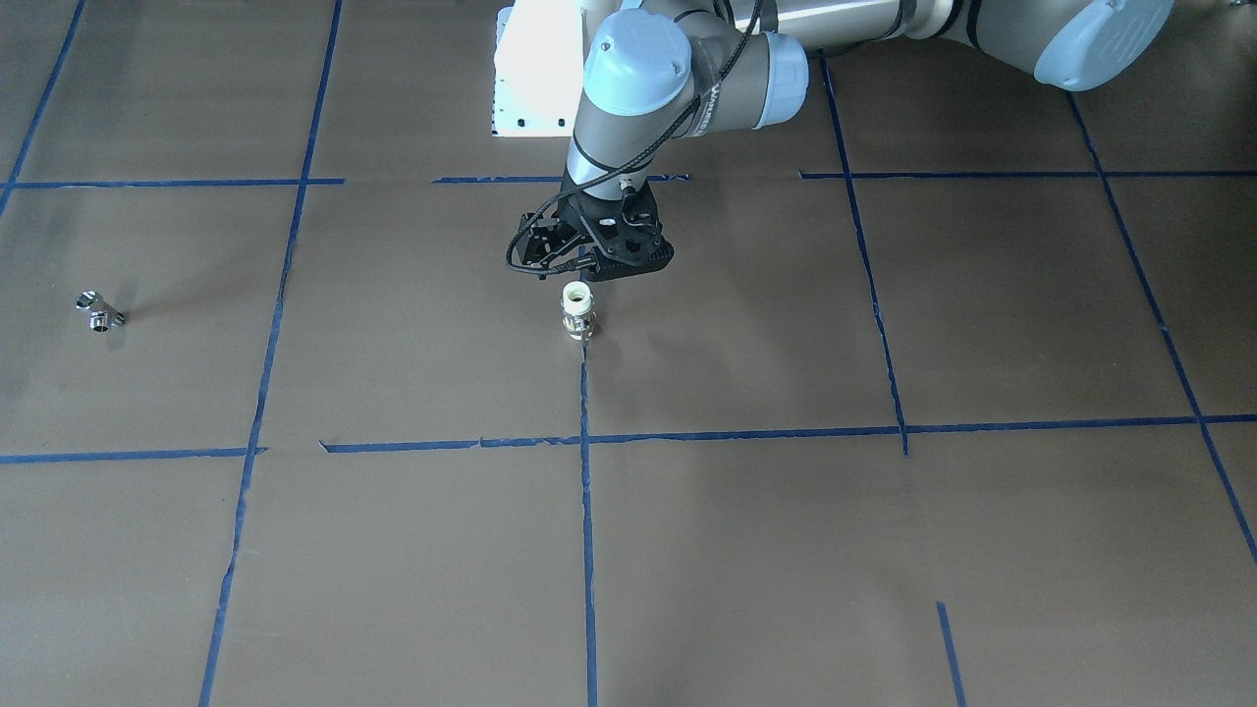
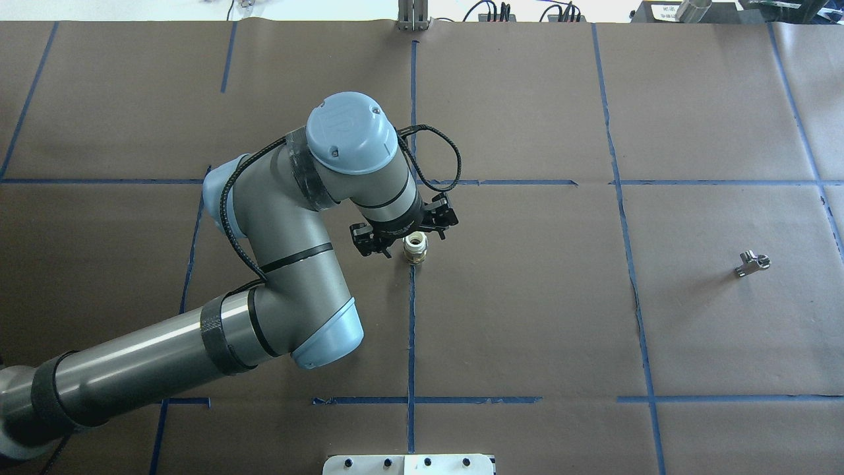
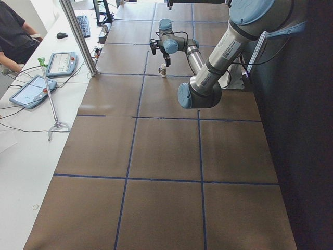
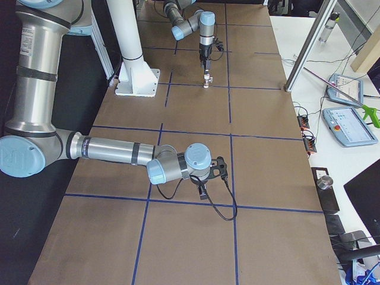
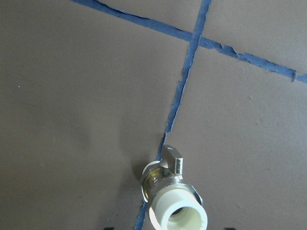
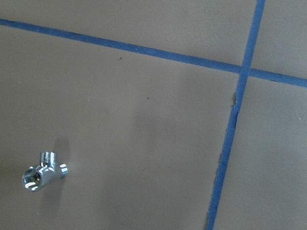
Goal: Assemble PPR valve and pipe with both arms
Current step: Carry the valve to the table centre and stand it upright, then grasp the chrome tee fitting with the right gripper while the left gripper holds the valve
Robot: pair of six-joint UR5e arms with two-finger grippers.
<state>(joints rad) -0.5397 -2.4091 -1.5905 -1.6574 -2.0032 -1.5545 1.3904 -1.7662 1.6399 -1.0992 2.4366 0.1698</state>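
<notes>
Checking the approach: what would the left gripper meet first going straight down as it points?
Likely the white-topped valve standing just below the left gripper, though the exact alignment is unclear.

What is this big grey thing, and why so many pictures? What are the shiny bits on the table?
It is a robot with a left arm and a right arm, bendy and metal, each ending in a black gripper, a two-finger hand. Six cameras caught the same moment: one faces the robot, one looks over its shoulders, two stand at the table's ends, and one rides on each wrist. On the brown table with blue tape lines are two small parts: a valve with a white end, upright on a tape line, and, far off, a shiny metal fitting. The left gripper hangs open above the valve, not touching it. The right gripper hovers over the table, and its wrist camera sees the fitting. Nothing is held.
</notes>
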